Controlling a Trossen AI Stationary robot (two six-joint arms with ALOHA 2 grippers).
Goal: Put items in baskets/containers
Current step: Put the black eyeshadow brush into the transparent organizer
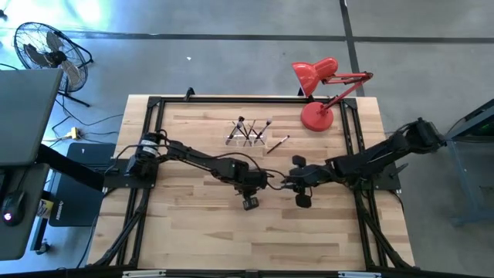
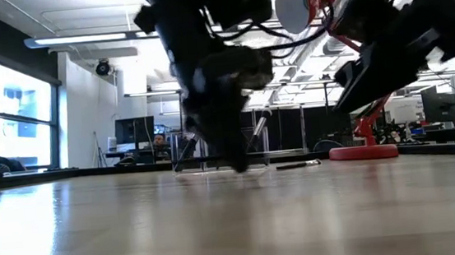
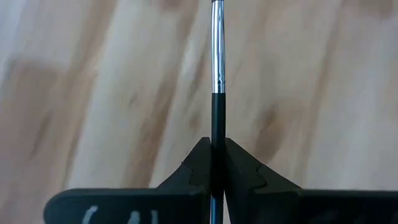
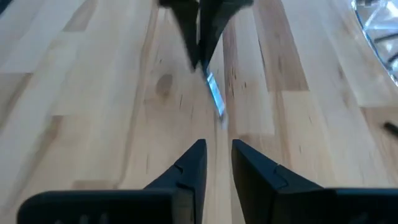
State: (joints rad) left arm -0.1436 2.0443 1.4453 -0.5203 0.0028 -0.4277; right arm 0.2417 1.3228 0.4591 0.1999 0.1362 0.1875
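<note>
Mid-table, my left gripper (image 3: 211, 177) pinches one makeup brush (image 3: 216, 74) by its dark handle, my right gripper (image 4: 217, 163) facing it with fingers parted around nothing, while the clear holder (image 1: 248, 134) toward the far edge carries several brushes (image 1: 253, 128) leaning crosswise, another brush (image 1: 278, 144) lying just beside it.

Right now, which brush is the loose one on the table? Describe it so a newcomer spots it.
Start at the red desk lamp at the wooden table's far edge. Beside its round base stands the clear plastic holder with brushes upright. Between them one thin dark-handled makeup brush lies flat, alone on the wood.
</note>
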